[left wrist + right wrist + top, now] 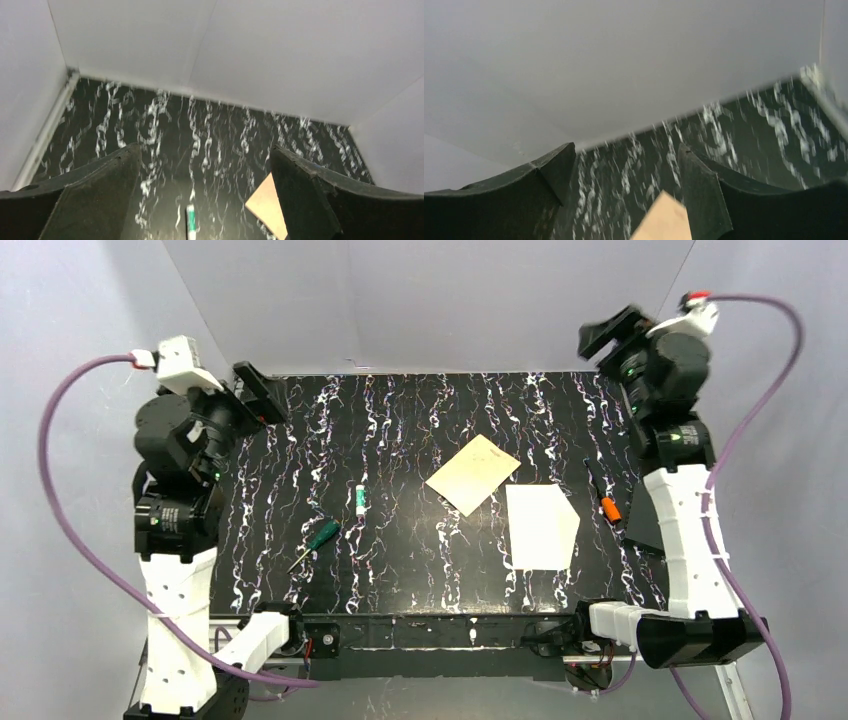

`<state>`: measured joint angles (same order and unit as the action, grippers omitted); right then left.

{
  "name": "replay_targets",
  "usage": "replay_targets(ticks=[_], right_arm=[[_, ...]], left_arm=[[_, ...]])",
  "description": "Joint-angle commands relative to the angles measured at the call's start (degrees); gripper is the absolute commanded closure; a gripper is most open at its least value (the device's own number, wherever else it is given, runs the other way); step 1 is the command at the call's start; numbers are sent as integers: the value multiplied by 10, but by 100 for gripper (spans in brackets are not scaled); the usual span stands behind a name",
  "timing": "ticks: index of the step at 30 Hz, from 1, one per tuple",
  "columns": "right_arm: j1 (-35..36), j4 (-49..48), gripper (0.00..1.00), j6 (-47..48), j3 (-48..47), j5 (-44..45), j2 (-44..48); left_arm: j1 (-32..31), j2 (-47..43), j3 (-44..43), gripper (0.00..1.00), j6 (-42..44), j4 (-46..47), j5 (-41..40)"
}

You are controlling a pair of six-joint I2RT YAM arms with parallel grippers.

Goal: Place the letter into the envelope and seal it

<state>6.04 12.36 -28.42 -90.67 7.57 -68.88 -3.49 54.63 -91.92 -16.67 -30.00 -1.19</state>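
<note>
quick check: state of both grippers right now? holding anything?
Left gripper: open, holding nothing.
Right gripper: open, holding nothing.

I see my letter (473, 474) lying flat, plain tan, turned corner-on like a diamond, right of centre on the table (400, 420). Just beside it, nearer me and rightward, the white envelope (540, 527) lies flat, flap pointing right.
</note>
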Motion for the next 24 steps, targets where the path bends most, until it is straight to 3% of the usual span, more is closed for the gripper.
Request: replay_targets(ticks=[1, 3, 6, 12, 17, 21, 24], right_arm=[[-2, 97, 16, -94, 112, 24, 8], [-2, 131, 16, -108, 164, 19, 3], [-12, 180, 16, -99, 219, -60, -35], [-13, 197, 33, -38, 235, -284, -181], [-2, 154, 28, -23, 206, -247, -246], [2, 137, 28, -40, 190, -211, -295], [2, 105, 28, -60, 213, -202, -305]], left_arm=[[3, -26, 86, 2, -16, 11, 8], [3, -28, 127, 2, -19, 13, 27], [3, -22, 168, 2, -34, 16, 89], [0, -6, 215, 2, -11, 68, 269], [-4, 42, 227, 2, -44, 85, 292], [-9, 106, 254, 2, -133, 134, 340], [-47, 168, 274, 3, -200, 189, 349]])
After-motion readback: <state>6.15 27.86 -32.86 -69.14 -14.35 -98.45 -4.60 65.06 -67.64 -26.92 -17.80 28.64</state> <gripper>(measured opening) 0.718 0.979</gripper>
